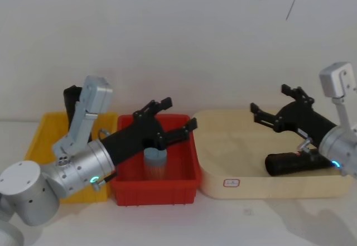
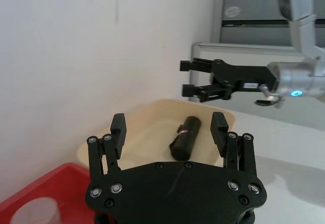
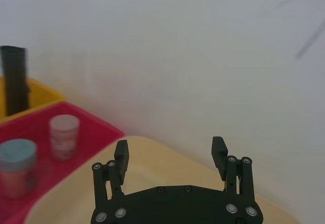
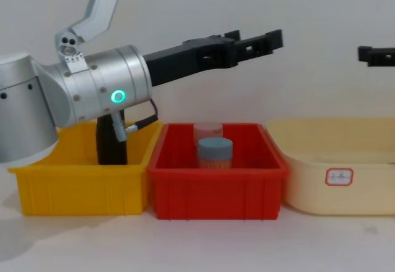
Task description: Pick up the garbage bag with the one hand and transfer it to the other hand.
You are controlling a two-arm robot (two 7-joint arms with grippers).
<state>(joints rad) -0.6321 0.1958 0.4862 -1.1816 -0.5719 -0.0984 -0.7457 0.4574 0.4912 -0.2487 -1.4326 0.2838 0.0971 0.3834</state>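
Note:
The garbage bag (image 1: 285, 165), a black roll with a small pale label band, lies on its side in the cream bin (image 1: 268, 187); the left wrist view also has the bag (image 2: 185, 137). My right gripper (image 1: 269, 98) hangs open above the bin's back part, higher than the bag and clear of it, with nothing between its fingers (image 3: 122, 153). My left gripper (image 1: 178, 114) is open and empty above the red bin (image 1: 156, 193), pointing toward the right gripper (image 2: 185, 76). From the chest, the left gripper (image 4: 262, 39) reaches out well above the bins.
A second black roll (image 4: 111, 142) stands upright in the yellow bin (image 1: 42, 134) at the left. The red bin holds a blue-lidded cup (image 1: 155, 162) and a paler cup (image 4: 208, 130) behind it. A white wall runs close behind the bins.

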